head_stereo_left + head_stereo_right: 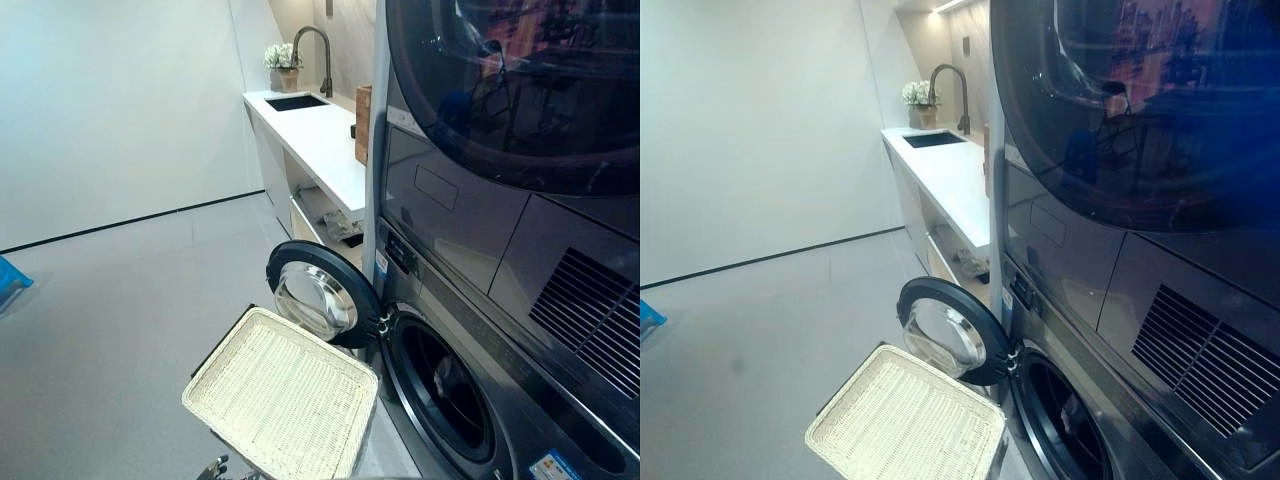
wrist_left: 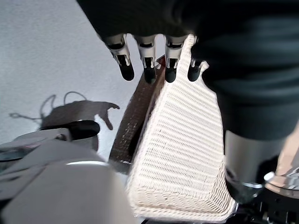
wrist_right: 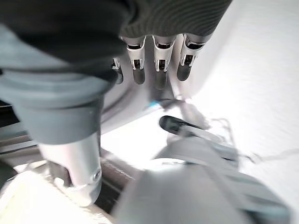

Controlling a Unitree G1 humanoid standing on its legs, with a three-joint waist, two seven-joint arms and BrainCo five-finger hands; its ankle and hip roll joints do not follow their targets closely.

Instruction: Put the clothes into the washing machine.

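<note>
A front-loading washing machine [image 1: 470,330] stands at the right, its round door [image 1: 320,295] swung wide open to the left and its dark drum opening [image 1: 445,400] exposed. A white wicker basket [image 1: 285,400] sits low in front of the door, tilted, with only bare weave inside. My left hand [image 2: 149,60] hangs beside the basket's wall [image 2: 182,154], fingers straight and holding nothing. My right hand [image 3: 159,60] hangs over the pale floor with its fingers straight and nothing in it.
A second dark machine [image 1: 520,90] is stacked on top of the washer. Behind it runs a white counter [image 1: 325,140] with a black sink [image 1: 297,102], a tap and a flower pot. Something blue [image 1: 10,283] lies on the grey floor at far left.
</note>
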